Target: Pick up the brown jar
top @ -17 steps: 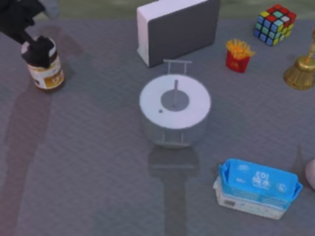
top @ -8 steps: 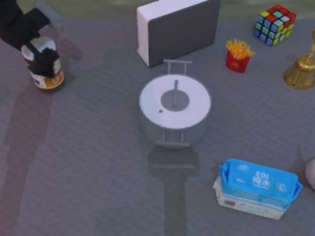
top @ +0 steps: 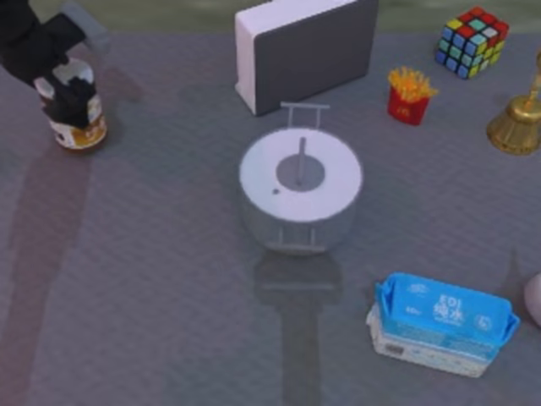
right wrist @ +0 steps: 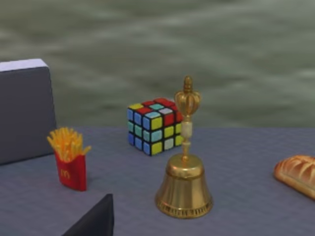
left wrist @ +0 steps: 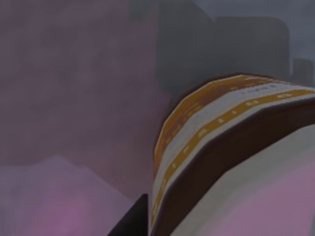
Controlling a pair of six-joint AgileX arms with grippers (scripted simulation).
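Brown jar [top: 74, 108] stands upright, lid up, clasped by left end effector [top: 66, 91].

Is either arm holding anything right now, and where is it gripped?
The left claw is shut on the brown jar, gripping its upper part near the lid. The right arm holds nothing visible.

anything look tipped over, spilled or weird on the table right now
No, the brown jar at the table's far left stands upright, with the left gripper clamped around its lid end. Nothing is spilled; the fries box and bell stand upright.
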